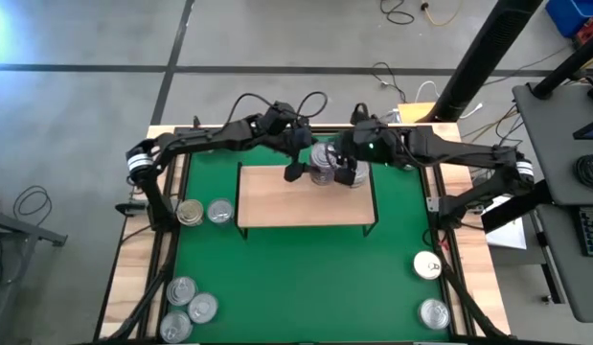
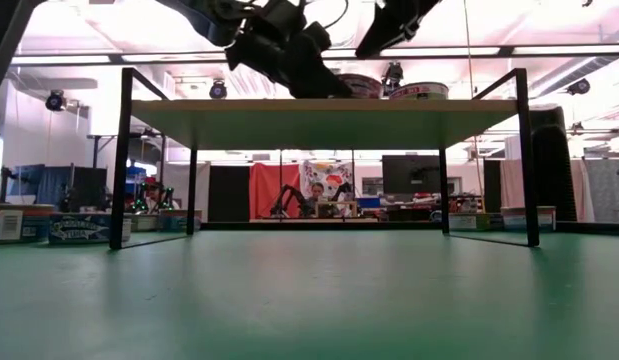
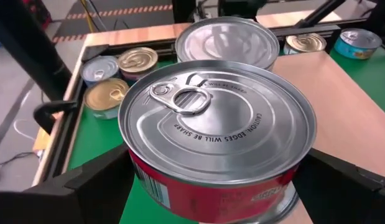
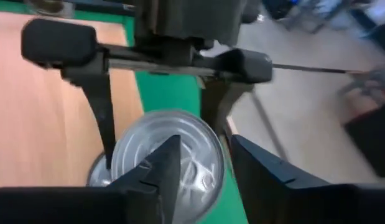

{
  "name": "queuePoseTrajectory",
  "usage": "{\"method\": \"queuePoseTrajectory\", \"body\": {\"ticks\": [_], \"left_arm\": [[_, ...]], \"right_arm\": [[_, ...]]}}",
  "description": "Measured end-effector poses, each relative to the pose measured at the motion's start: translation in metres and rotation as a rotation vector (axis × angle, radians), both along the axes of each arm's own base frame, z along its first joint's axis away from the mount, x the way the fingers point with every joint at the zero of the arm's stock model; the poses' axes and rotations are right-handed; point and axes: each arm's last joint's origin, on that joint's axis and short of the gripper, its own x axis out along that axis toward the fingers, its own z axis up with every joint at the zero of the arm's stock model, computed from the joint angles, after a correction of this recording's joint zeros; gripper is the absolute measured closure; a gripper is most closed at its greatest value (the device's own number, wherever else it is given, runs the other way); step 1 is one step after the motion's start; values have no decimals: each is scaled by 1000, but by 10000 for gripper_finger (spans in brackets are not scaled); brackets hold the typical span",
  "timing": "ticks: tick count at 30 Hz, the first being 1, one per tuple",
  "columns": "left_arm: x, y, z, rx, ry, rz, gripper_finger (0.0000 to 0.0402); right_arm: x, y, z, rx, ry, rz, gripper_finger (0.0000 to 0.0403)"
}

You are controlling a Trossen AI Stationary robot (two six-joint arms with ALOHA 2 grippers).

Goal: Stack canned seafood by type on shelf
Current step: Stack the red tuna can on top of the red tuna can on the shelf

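The left hand [image 1: 306, 161], fingers spread wide around a red-labelled tin [image 3: 217, 134], sits at the shelf's [image 1: 277, 206] twelve o'clock edge. The right hand [image 1: 349, 171], half closed, waits beside it, holding nothing.

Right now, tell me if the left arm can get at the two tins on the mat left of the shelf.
Probably yes. The left gripper is at a red-labelled tin on the shelf, so it must back off first; the two tins lie on open mat beside that arm.

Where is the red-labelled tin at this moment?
The red-labelled tin sits between the left gripper's open fingers, at the shelf's far edge, beside the right gripper.
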Motion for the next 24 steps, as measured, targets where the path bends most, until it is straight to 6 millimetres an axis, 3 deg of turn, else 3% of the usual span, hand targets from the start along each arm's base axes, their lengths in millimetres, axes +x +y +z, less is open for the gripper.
{"method": "queuePoseTrajectory", "body": {"ticks": [4,11,24], "left_arm": [[-1,-2,-4,-53,35,-15,32],[0,-5,-5,-97,36,-44,18],[4,-5,-16,-157,71,-39,5]], "right_arm": [[9,-7,-11,105,16,129,310],[24,-11,-32,119,95,135,356],[28,-12,-45,145,156,119,369]]}}
